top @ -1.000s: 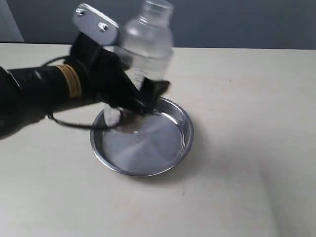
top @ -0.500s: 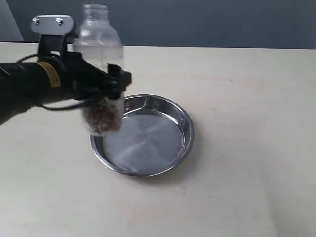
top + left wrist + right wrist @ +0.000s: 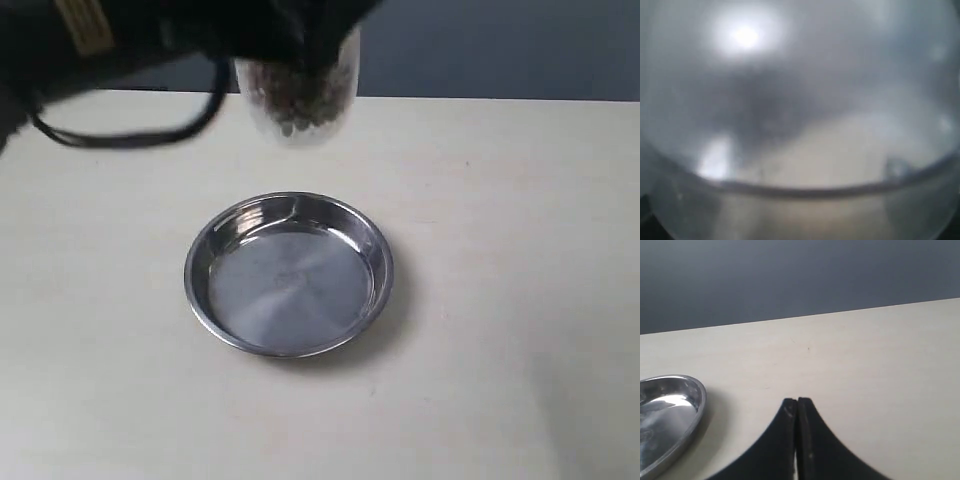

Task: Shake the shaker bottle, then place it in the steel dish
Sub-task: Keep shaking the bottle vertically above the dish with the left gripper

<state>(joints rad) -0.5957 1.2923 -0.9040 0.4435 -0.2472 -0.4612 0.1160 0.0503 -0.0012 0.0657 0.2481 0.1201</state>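
Observation:
The clear shaker bottle (image 3: 300,95) hangs high at the top of the exterior view, above the steel dish (image 3: 288,273); brown granules lie in its lower end and its top is cut off by the frame. My left gripper (image 3: 300,35) is shut on it, its dark arm running in from the left. In the left wrist view the blurred bottle (image 3: 800,125) fills the whole picture and hides the fingers. The dish holds nothing. My right gripper (image 3: 797,401) is shut with nothing in it, low over the table to the right of the dish (image 3: 670,410).
The pale tabletop (image 3: 500,300) spreads around the dish. A dark grey wall (image 3: 500,45) runs along the table's far edge. A black cable (image 3: 120,135) droops under the left arm.
The left arm has lifted the bottle almost straight up. The granules shifted inside. The dish stayed put.

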